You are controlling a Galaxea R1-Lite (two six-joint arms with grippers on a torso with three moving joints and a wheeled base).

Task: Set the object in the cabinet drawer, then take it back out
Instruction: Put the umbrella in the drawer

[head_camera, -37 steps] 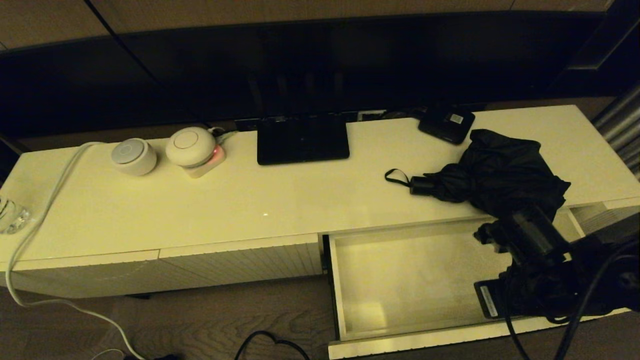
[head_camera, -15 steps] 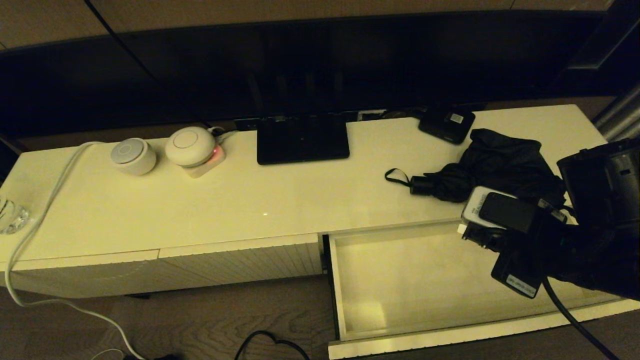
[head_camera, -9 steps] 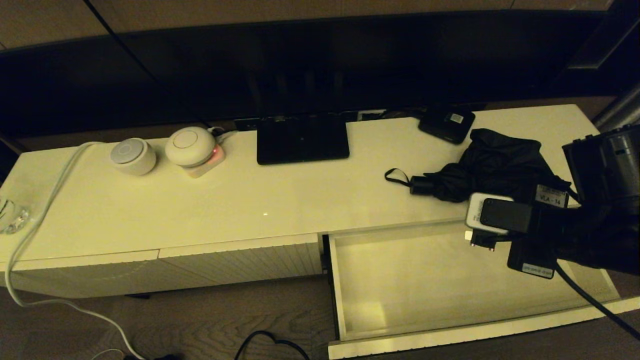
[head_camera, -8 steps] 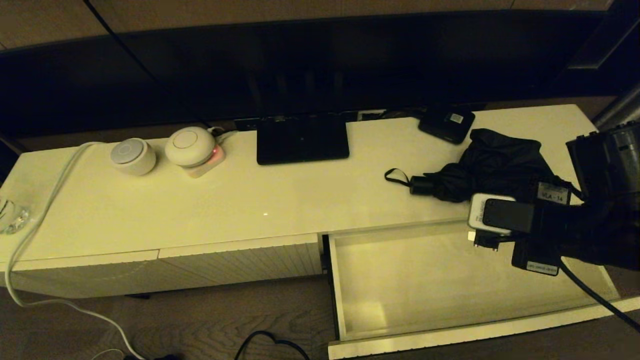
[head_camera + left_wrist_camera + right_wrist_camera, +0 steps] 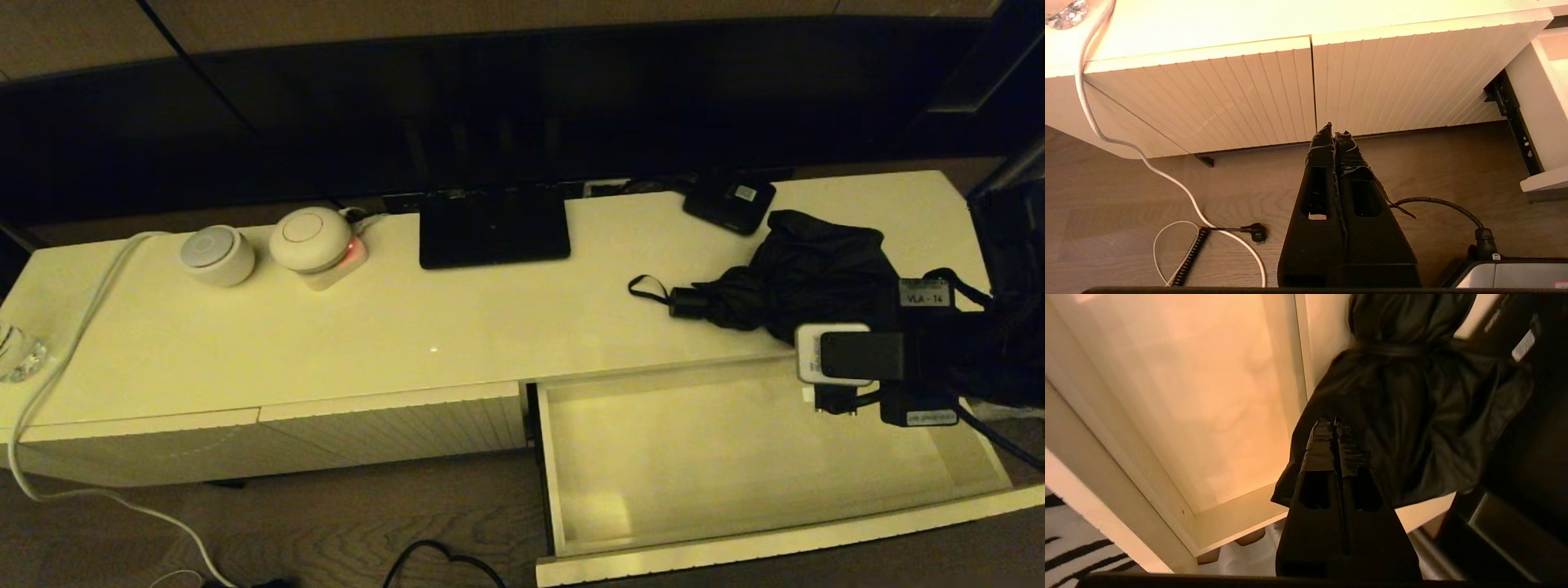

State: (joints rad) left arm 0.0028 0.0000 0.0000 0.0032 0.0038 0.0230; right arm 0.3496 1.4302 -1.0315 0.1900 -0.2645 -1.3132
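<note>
The black folding umbrella lies on the cabinet top at the right, its handle and strap loop pointing left. Just in front of it the cream drawer stands pulled out, with nothing inside. My right arm hangs over the drawer's back right corner. In the right wrist view the right gripper is shut with nothing in it, its tips over the umbrella's bunched fabric beside the drawer's bare floor. I cannot tell whether they touch. My left gripper is shut, parked low before the closed ribbed fronts.
A flat black stand and a small black box with a white label sit at the back of the top. Two round white devices and a white cable are at the left. Cables lie on the floor.
My right arm has risen out of the drawer and swung back and to the right, toward the umbrella's fabric. The umbrella and the open drawer have not moved.
</note>
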